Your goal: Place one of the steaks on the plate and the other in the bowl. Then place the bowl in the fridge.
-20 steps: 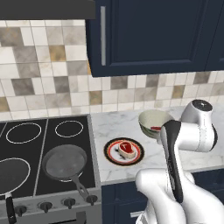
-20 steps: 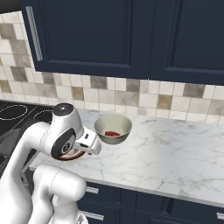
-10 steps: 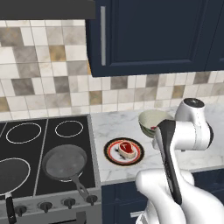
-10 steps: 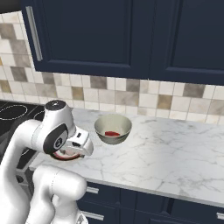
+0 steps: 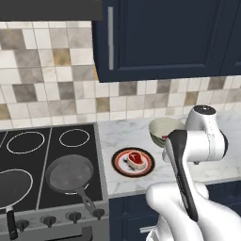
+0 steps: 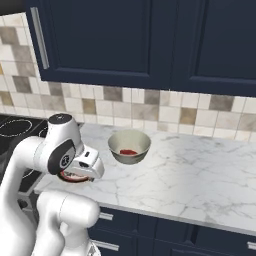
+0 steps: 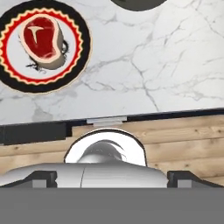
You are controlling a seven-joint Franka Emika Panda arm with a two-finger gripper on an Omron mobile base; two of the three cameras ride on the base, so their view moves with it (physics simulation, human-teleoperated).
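Plate (image 5: 120,164) with black rim, red ring and white centre flat on my marble counter, one raw red steak (image 5: 136,158) lying on it, cream-inside bowl (image 6: 129,147) upright at the plate's two o'clock, second steak (image 6: 128,151) resting inside it.

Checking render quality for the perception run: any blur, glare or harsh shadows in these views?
Left base view: sharp, flat even light, soft shadow under the plate. Right base view: crisp, no glare on the marble counter, bowl shaded softly inside. Hand view: in focus, steak clear, small dark shadow beside it.
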